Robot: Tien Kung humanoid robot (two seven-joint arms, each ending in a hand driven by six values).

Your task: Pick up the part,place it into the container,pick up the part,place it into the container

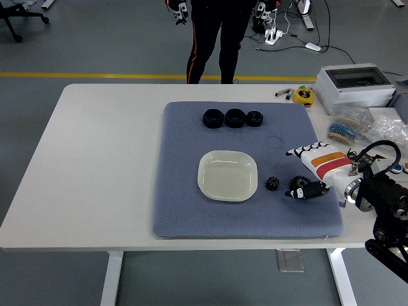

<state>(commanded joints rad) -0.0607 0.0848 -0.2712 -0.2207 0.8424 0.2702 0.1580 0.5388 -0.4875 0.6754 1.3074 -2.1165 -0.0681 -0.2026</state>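
Shallow cream square dish (227, 175) at centre of the blue-grey textured mat (185, 210) sits empty, so by my reading neither part is placed yet and both pick-and-place rounds remain. Two small black toothed gears lie at the dish's 3 o'clock: the nearer gear (273, 184) free, the farther gear (298, 184) touched by the right hand (308, 190), thumb beside it but fingers still spread open, not yet gripping. Three black hex nuts (234, 118) at 12 o'clock untouched; left hand not visible.
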